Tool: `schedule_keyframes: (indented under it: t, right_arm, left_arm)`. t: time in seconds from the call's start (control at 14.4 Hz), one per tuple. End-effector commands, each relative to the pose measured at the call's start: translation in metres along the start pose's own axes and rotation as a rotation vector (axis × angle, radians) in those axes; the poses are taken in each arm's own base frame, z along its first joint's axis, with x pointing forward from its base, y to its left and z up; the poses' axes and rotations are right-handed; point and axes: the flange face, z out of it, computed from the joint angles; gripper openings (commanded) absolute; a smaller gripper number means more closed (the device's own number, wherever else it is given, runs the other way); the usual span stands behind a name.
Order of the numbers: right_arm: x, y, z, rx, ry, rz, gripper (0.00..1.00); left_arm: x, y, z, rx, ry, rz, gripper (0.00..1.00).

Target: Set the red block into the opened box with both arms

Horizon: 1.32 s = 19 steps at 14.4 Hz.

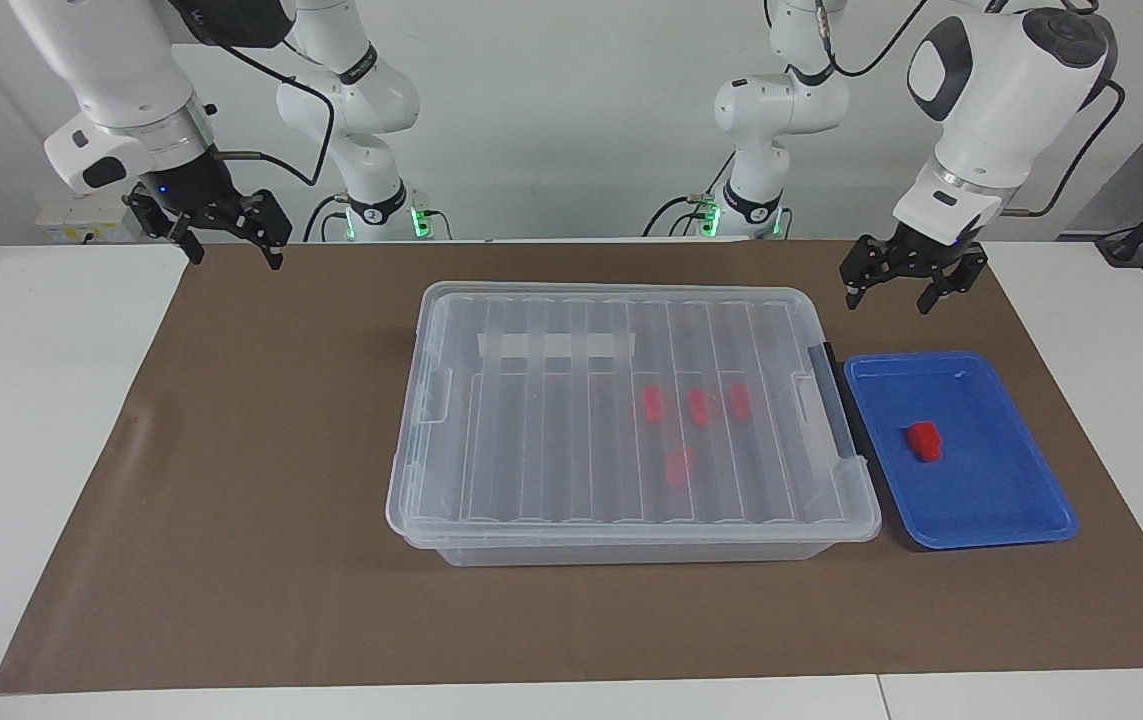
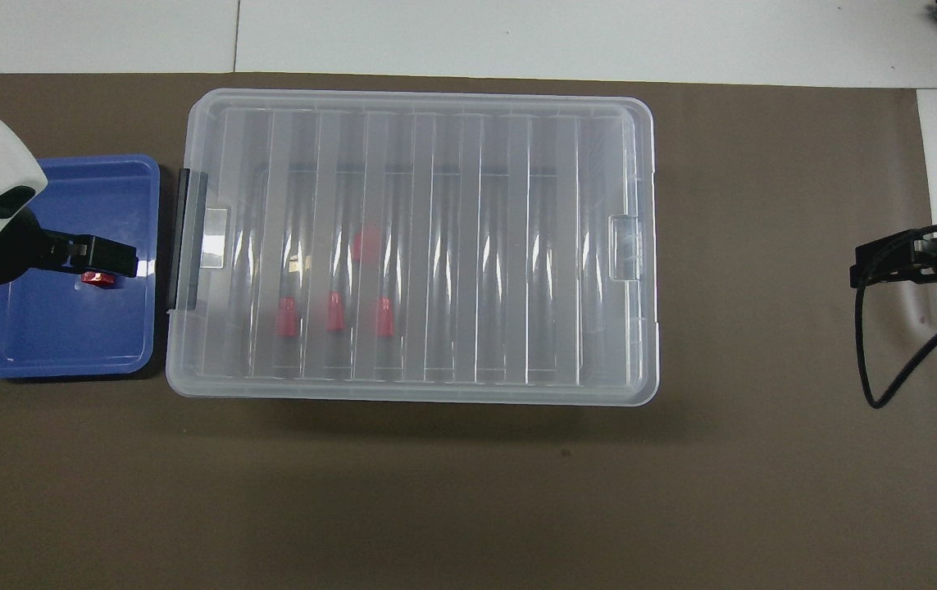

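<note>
Fig.: small red plastic block (image 1: 924, 441) sits in shallow blue tray (image 1: 1016, 520) at 9 o'clock of lidded clear plastic box (image 1: 491, 500); left gripper (image 1: 911, 283) & right gripper (image 1: 223, 232) hover open, empty—lift lid level first.

One clear box (image 1: 621, 420), lid on. Four red blocks inside box (image 1: 697, 407), seen through lid. One red block (image 1: 924, 442) in blue tray beside box. One blue tray (image 1: 1011, 515). One brown mat (image 1: 231, 500) under box. Two robot arms, two grippers: left gripper (image 1: 903, 287), right gripper (image 1: 231, 235).
</note>
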Motion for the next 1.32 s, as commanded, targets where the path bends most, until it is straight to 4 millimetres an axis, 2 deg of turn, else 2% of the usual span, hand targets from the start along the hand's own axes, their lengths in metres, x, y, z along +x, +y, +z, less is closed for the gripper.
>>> schedule_keyframes:
  t: [0.0,0.49,0.69,0.97,1.25]
  right_arm:
    - [-0.005,0.001,0.001,-0.010,0.018,0.015,1.00]
    - [0.000,0.007,0.000,-0.011,0.047,0.030,1.00]
    - [0.006,0.004,0.013,-0.010,0.062,0.025,0.99]
    - [0.014,-0.026,0.037,-0.004,0.102,0.004,0.99]
    - [0.024,-0.084,0.067,0.019,0.144,0.024,0.99]
  left_arm:
    - [-0.004,-0.003,-0.003,-0.005,0.003,-0.015,1.00]
    - [-0.004,-0.003,-0.003,-0.005,0.003,-0.015,1.00]
    - [-0.004,-0.003,-0.003,-0.005,0.003,-0.015,1.00]
    - [-0.004,-0.003,-0.003,-0.005,0.003,-0.015,1.00]
    - [-0.004,-0.003,-0.003,-0.005,0.003,-0.015,1.00]
